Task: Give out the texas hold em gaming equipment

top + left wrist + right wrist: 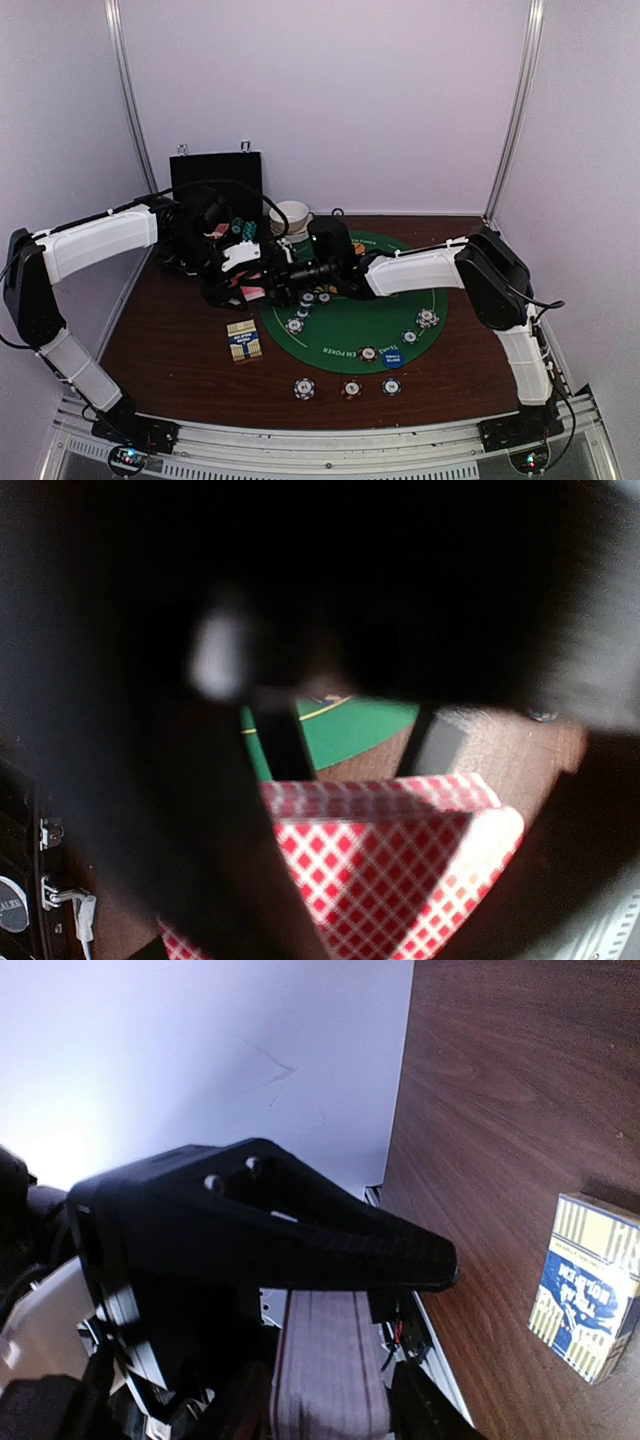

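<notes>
A deck of red-checked playing cards hangs above the table's left half, where both grippers meet. My left gripper is shut on the deck, and the card backs fill its wrist view. From the right, my right gripper reaches in. Its jaws stand open around the deck's edge, with a small gap on one side. The left gripper's black finger crosses above the deck. Striped poker chips and a blue disc lie on the green mat. Three chips sit in front of it.
A blue and yellow card box lies on the brown table left of the mat. Stacked white bowls and a black case stand at the back. More chips sit by the case.
</notes>
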